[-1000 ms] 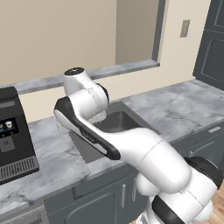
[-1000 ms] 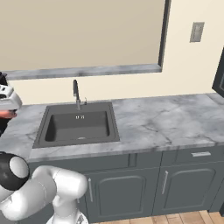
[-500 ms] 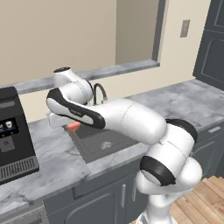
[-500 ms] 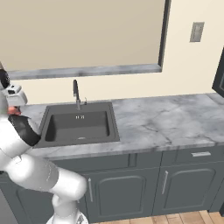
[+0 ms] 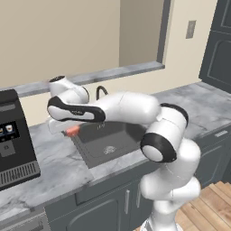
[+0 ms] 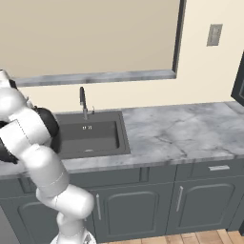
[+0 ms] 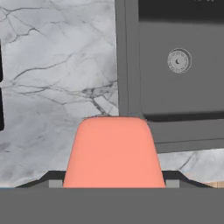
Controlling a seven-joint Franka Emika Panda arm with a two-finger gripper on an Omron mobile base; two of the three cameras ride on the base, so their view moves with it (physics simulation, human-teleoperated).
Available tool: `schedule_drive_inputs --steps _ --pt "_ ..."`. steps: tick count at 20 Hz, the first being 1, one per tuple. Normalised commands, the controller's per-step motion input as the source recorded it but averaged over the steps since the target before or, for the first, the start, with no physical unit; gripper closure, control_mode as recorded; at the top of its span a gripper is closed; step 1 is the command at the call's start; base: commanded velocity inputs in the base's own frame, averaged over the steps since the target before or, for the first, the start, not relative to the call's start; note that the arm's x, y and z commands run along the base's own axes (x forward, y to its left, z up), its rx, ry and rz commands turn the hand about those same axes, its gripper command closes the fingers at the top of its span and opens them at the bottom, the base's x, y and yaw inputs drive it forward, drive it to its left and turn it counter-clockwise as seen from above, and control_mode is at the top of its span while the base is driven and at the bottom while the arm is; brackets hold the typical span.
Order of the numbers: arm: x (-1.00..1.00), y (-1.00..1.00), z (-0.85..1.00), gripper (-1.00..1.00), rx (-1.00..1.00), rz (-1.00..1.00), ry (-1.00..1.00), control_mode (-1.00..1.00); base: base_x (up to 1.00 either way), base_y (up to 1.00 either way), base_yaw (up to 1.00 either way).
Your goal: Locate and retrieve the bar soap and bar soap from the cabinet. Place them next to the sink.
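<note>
My gripper [image 5: 67,129] is shut on a flat coral-pink bar soap [image 5: 72,131], held well above the marble counter just left of the sink [image 5: 118,145]. In the hand view the bar soap [image 7: 113,151] sits between the two fingertips of the gripper [image 7: 112,181]. Beyond it lie the veined counter [image 7: 52,74] and the dark sink basin [image 7: 175,92] with its round drain [image 7: 178,61]. From the right base view I see the sink [image 6: 90,137] and its faucet [image 6: 83,101], with my arm at the far left.
A black coffee machine [image 5: 13,140] stands on the counter left of the soap. The gooseneck faucet [image 5: 102,91] rises behind the sink. Dark slate-grey cabinet panels [image 5: 221,45] stand at the far right. Marble counter [image 6: 181,131] stretches right of the sink.
The arm has swung out to the left and stretched over the sink. The pink soap came into view in the gripper and now hangs by the sink's left edge.
</note>
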Motion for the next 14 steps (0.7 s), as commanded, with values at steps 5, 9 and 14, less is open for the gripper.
schedule_drive_inputs --steps 5,9,14 --pt "0.54 0.32 -0.43 1.0 -0.03 0.0 0.08 -1.0 0.0 0.0 0.0" --pt "0.54 0.46 -0.45 1.0 -0.01 -0.01 0.01 -1.0 0.0 0.0 0.0" --pt "0.65 0.35 -0.38 1.0 -0.02 -0.02 -0.02 -1.0 0.0 0.0 0.0"
